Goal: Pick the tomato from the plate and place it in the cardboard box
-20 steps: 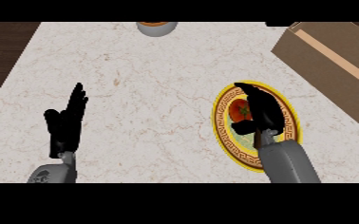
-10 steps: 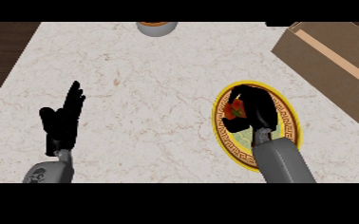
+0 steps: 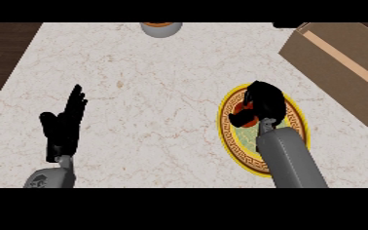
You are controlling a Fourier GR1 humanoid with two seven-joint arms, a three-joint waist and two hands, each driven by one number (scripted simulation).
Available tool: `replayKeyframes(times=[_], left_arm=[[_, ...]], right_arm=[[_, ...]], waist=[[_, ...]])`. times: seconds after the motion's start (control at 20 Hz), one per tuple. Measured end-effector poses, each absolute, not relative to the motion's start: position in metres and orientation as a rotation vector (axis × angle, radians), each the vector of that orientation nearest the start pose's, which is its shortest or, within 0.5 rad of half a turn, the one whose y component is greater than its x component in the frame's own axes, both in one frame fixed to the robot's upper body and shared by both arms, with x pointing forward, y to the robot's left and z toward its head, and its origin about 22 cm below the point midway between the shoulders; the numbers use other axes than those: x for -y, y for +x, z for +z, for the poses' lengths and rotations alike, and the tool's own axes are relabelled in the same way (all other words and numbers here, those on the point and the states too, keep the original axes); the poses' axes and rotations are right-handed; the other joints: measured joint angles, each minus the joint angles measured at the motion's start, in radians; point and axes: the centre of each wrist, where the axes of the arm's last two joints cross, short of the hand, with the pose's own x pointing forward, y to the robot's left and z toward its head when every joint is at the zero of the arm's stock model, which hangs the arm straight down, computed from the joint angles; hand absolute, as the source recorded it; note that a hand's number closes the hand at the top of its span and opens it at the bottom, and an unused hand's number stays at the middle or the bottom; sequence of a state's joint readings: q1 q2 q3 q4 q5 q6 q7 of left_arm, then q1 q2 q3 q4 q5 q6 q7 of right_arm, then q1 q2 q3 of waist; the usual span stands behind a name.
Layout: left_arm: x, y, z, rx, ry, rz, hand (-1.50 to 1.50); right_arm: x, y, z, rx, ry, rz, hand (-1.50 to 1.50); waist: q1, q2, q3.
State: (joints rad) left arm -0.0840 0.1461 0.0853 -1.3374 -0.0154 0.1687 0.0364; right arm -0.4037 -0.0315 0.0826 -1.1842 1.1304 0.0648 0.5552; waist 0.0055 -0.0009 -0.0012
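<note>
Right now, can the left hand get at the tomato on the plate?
Probably not. The right hand is curled over the tomato on the plate, covering most of it, and the left hand rests open far across the counter.

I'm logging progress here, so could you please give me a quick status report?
Right hand curled over tomato on plate. Left hand open, resting at left. Cardboard box far right; nothing between.

tomato (image 3: 243,118) mostly hidden under right hand (image 3: 263,100); cardboard box (image 3: 332,58) cut by edge
</note>
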Motion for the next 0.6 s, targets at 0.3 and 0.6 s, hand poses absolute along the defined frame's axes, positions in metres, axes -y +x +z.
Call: replayKeyframes(times=[0.3,0.6], left_arm=[[-0.277,0.256,-0.026,1.381,0.305,0.064,0.0],[-0.279,0.254,-0.03,1.382,0.313,0.067,0.0]], right_arm=[[0.162,0.338,0.055,0.941,-1.068,0.869,1.5],[0.148,0.327,0.126,1.061,-1.164,0.781,1.5]], waist=[[-0.003,0.0,0.001],[-0.01,-0.003,0.001]])
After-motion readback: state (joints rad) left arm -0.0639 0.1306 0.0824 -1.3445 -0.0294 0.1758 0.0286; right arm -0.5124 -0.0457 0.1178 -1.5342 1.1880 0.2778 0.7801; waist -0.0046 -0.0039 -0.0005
